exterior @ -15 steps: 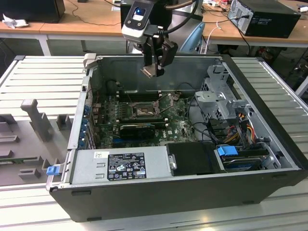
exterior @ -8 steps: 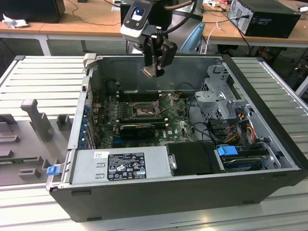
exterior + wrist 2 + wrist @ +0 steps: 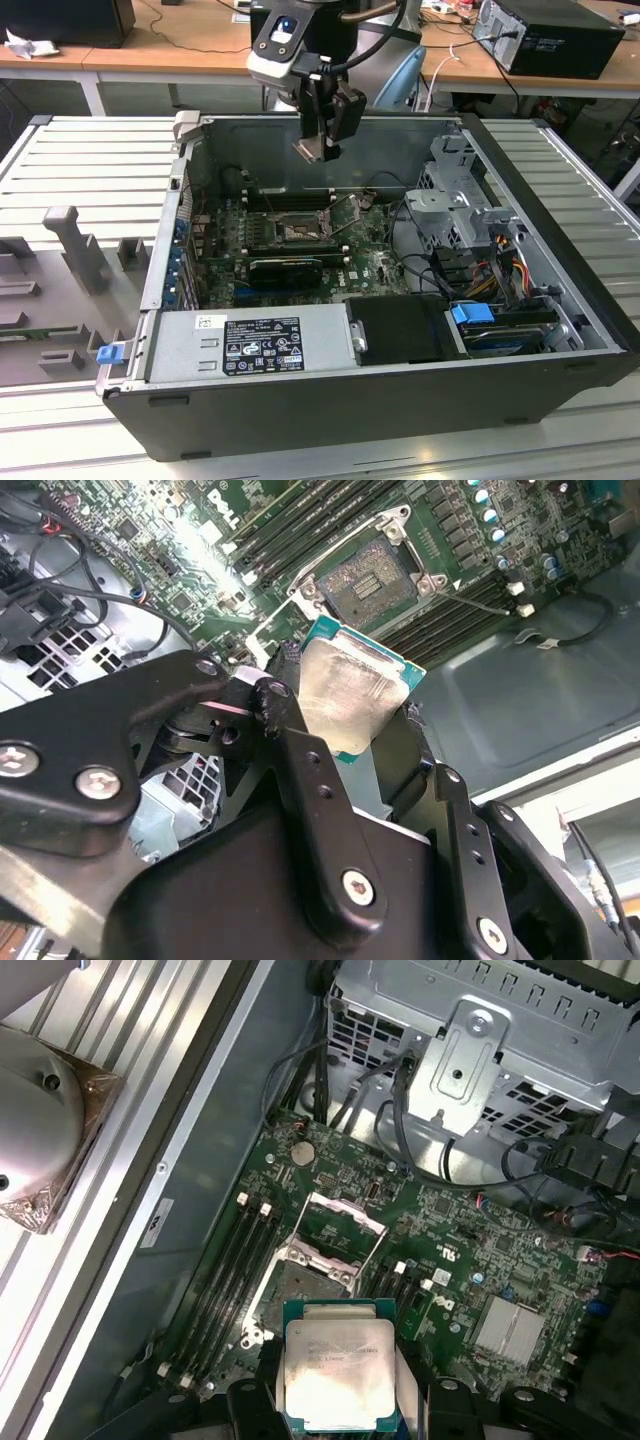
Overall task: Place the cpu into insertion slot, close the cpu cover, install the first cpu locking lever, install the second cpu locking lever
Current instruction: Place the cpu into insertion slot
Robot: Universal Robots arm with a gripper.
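Here we are, the claw (image 3: 350, 690) is hanging high over the open computer case (image 3: 330, 410), and it has the chip (image 3: 338, 1372) in its grip. The two black fingers (image 3: 290, 720) are drawn in just to the chip's width, one pressing on each opposite edge, with nothing else between them. The chip's pale metal face is turned up toward the wrist cameras, with its green border showing round the edge.

Now the socket (image 3: 373, 577). It sits on the green board (image 3: 470, 1260) below the chip, well clear of it, with no contact between the two. Its dark square centre lies uncovered inside the silvery rim. In the exterior view the chip hangs above the socket and a little toward the case's back wall. In the first wrist view the chip's edge overlaps the socket's near side.

The cover (image 3: 340, 1222) is swung open and stands up from one edge of the socket, so the green board shows through its cut-out middle. A thin metal lever (image 3: 480, 602) sticks out from one corner of the socket, lying away from it and not latched.

Long black memory slots (image 3: 225, 1270) run along both sides of the socket. In the exterior view, a black card (image 3: 285, 268) lies beside the socket, between it and the grey power box (image 3: 250, 340).
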